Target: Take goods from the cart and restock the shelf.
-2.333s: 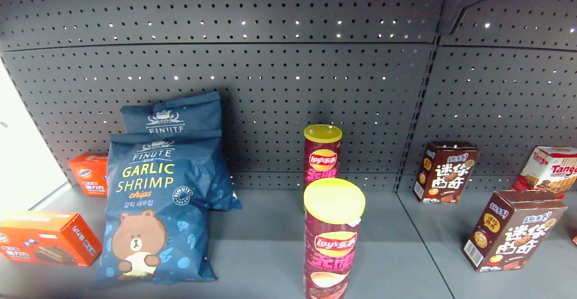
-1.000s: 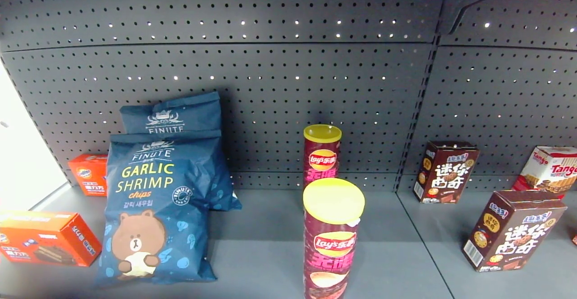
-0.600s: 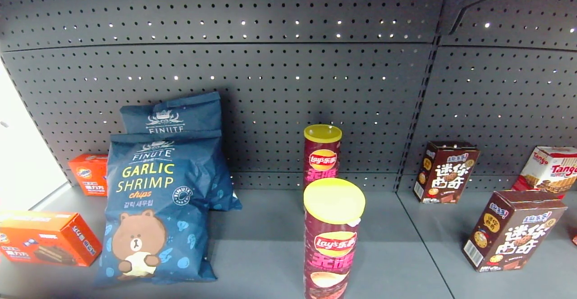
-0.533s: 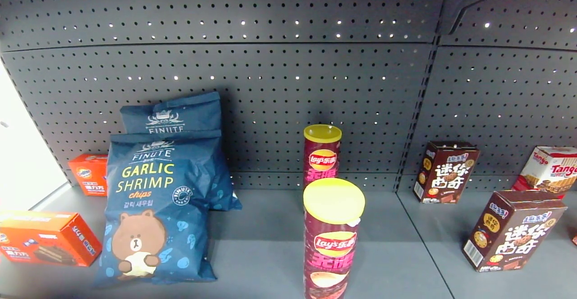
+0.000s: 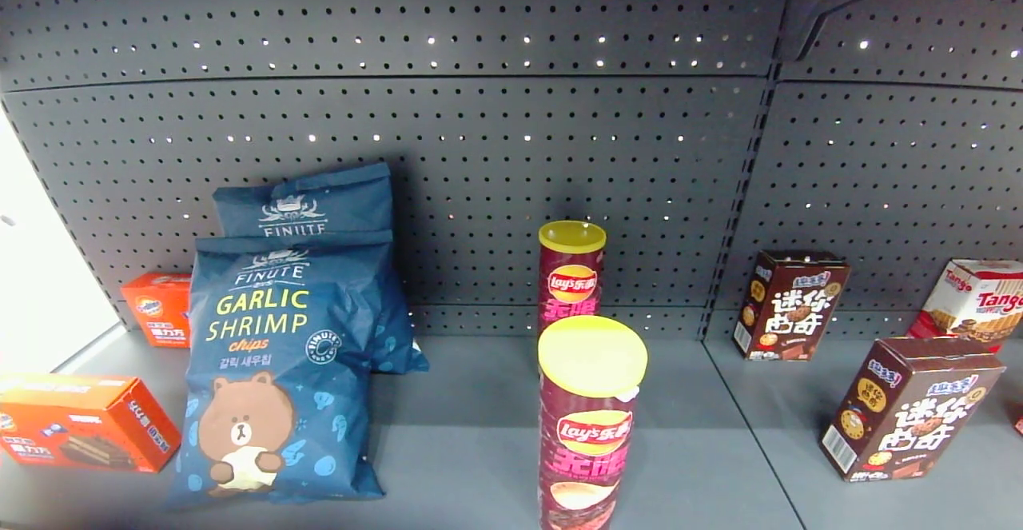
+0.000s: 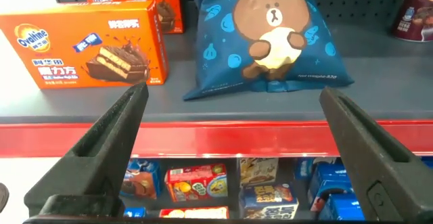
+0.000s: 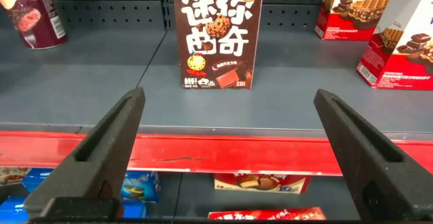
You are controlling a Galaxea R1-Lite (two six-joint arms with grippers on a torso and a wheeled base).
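Nearest, the left gripper point(image 6: 233, 95) and the right gripper point(image 7: 230, 97) hang before the red shelf edge point(image 6: 223, 137), each with fingers spread wide, holding nothing. Packs point(image 7: 260, 182) below that edge are cut off and hard to identify. On the grey shelf point(image 5: 479, 450) the front crisp can point(image 5: 590, 426) loses its base to the frame and hides part of the rear can point(image 5: 571, 274); the front shrimp-chips bag point(image 5: 276, 370) covers most of the rear bag point(image 5: 308, 202). Nothing has shifted since the earlier frames. Dark pegboard point(image 5: 479, 154) backs the shelf.
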